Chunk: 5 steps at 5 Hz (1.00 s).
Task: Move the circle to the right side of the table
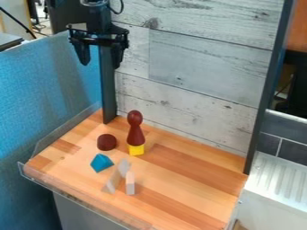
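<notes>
A black two-finger gripper (99, 64) hangs high over the far-left corner of a striped wooden counter (186, 182), its jaws spread with nothing between them, as a dark red, rounded piece (107, 142), apparently wooden and the likely "circle" of the task, sits at eleven o'clock from the middle of the work surface, with twelve at the top of the view. At three o'clock from the round piece, near it, are a dark red, pawn-shaped figure (135, 129) and a yellow block (136, 149); whether the figure stands on the block or behind it cannot be told. A blue, faceted block (101, 162) lies near the round piece at six o'clock, and a slim, pale block (130, 183) stands beyond it toward five. The job appears to be at its opening step, the approach, with the piece ungrasped on the left. The next move calls for lowering the jaws toward six o'clock, straddling the round piece without clipping the figure, and closing on its curved sides. A lift high enough to pass over its neighbors should then carry it toward four o'clock, for release on the counter's right side.
</notes>
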Each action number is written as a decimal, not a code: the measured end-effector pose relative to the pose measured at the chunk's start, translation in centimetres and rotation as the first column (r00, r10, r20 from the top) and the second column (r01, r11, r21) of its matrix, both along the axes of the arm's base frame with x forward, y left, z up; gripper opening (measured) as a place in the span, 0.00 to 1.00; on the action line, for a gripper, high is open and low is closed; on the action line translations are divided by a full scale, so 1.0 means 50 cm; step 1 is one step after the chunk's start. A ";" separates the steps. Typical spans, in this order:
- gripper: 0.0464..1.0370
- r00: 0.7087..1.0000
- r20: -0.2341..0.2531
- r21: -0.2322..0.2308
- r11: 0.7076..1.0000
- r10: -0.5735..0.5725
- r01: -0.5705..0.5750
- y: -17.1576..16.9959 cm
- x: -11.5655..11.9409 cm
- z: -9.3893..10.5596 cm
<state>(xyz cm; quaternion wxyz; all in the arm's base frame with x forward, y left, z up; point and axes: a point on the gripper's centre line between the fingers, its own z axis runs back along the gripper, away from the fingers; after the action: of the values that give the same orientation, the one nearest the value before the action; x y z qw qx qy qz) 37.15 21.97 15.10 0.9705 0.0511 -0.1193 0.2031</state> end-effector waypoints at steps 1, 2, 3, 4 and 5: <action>0.96 0.999 -0.033 -0.019 1.000 -0.002 0.001 -0.002 -0.001 -0.032; 0.96 0.998 -0.058 -0.014 1.000 -0.020 0.019 -0.004 -0.012 -0.076; 0.96 0.997 -0.054 0.013 0.998 -0.053 0.054 0.003 -0.015 -0.093; 0.96 1.000 -0.016 0.049 0.999 -0.015 0.016 0.036 -0.018 -0.093; 0.96 0.994 0.025 0.045 0.993 0.110 -0.111 0.055 -0.018 -0.111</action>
<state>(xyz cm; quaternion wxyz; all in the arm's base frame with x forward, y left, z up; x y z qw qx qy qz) 36.24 24.73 9.52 0.9549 0.0777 -0.1319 0.2544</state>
